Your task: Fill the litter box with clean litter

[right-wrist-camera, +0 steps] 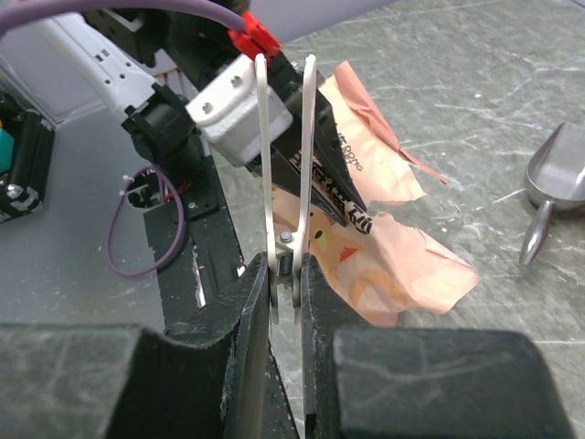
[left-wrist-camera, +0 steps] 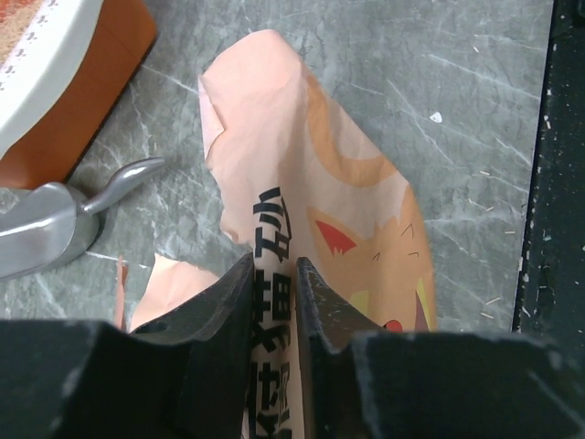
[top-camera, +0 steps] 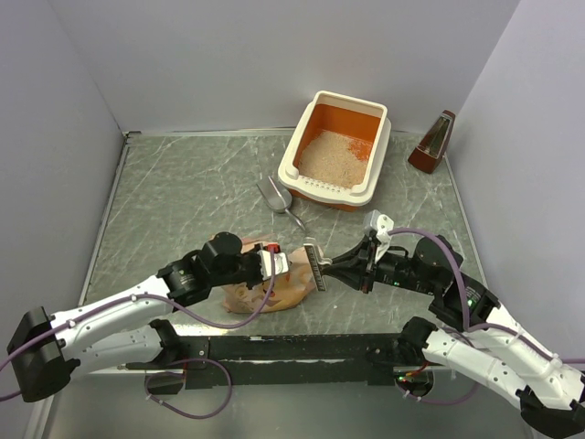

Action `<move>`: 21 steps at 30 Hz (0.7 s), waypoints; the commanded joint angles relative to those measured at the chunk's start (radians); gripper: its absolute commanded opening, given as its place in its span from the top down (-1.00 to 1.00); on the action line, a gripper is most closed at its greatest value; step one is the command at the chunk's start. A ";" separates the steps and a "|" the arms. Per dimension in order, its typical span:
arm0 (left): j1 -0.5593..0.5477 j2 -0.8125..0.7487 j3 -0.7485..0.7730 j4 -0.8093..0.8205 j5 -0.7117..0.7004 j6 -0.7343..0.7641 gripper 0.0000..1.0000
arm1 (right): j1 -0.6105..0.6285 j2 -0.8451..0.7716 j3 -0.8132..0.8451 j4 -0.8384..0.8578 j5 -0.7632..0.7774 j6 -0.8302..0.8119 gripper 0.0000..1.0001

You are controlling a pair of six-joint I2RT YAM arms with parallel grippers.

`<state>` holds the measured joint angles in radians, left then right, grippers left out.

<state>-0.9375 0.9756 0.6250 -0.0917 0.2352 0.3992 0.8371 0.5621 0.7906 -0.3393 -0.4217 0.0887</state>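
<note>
The litter box [top-camera: 302,146], cream rim and orange inside, stands at the back right with pale beige litter [top-camera: 331,157] in it. Its corner shows in the left wrist view [left-wrist-camera: 82,101]. A peach-pink cat-print bag [top-camera: 274,291] lies at the front centre. My left gripper [top-camera: 274,265] is part open around the bag's folded top [left-wrist-camera: 274,219], the fingers [left-wrist-camera: 224,302] not yet pinching it. My right gripper [top-camera: 352,266] is shut on a white bag clip [right-wrist-camera: 263,165]; the clip's two long arms stand apart in the air, not yet around the bag fold [right-wrist-camera: 329,183].
A grey metal scoop [top-camera: 274,195] lies in front of the litter box, also seen in the left wrist view [left-wrist-camera: 46,229] and the right wrist view [right-wrist-camera: 556,178]. A brown wedge-shaped object [top-camera: 432,144] stands at the back right. Grey walls enclose the table.
</note>
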 commanded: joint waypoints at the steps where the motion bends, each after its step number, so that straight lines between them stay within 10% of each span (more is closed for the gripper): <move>1: -0.001 -0.044 -0.022 -0.045 -0.034 -0.022 0.38 | -0.006 0.021 0.025 0.025 0.014 0.019 1.00; 21: -0.003 -0.080 -0.013 -0.232 -0.109 -0.097 0.36 | -0.009 0.105 0.048 0.063 0.064 0.013 1.00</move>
<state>-0.9375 0.9234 0.5945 -0.2195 0.1432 0.3294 0.8368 0.6449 0.7914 -0.3511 -0.3908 0.0998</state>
